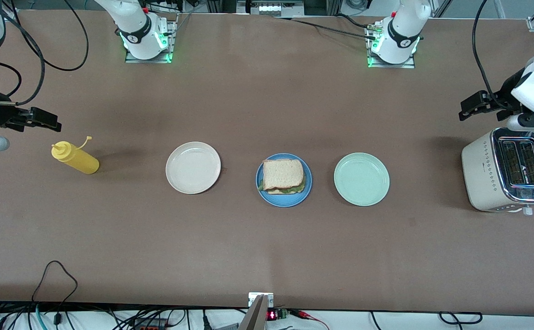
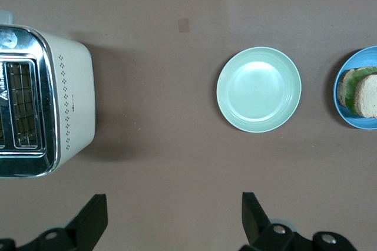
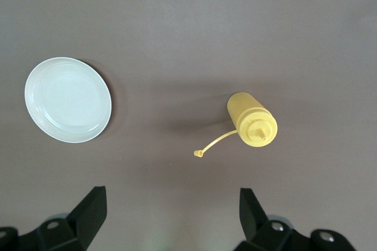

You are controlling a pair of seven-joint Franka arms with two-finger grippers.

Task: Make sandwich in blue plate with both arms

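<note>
- The sandwich lies on the blue plate at the centre of the front view: top bread slice squared over the stack, lettuce edge showing along its lower side. Judged from this layout, assembly is complete.
- The cream-white plate and the pale mint-green plate flank the blue plate, well apart from it. Both are bare, which fits their use as ingredient stations, one per arm.
- Left gripper: jaws wide, holding nothing, raised above the toaster at the right edge of the front view.
- Right gripper: jaws wide, holding nothing, raised above the table near the yellow squeeze bottle at the left edge of the front view.
- Both arms are outboard, probably to keep clear of the plates; the right one waits, the left one is still moving slowly.
</note>
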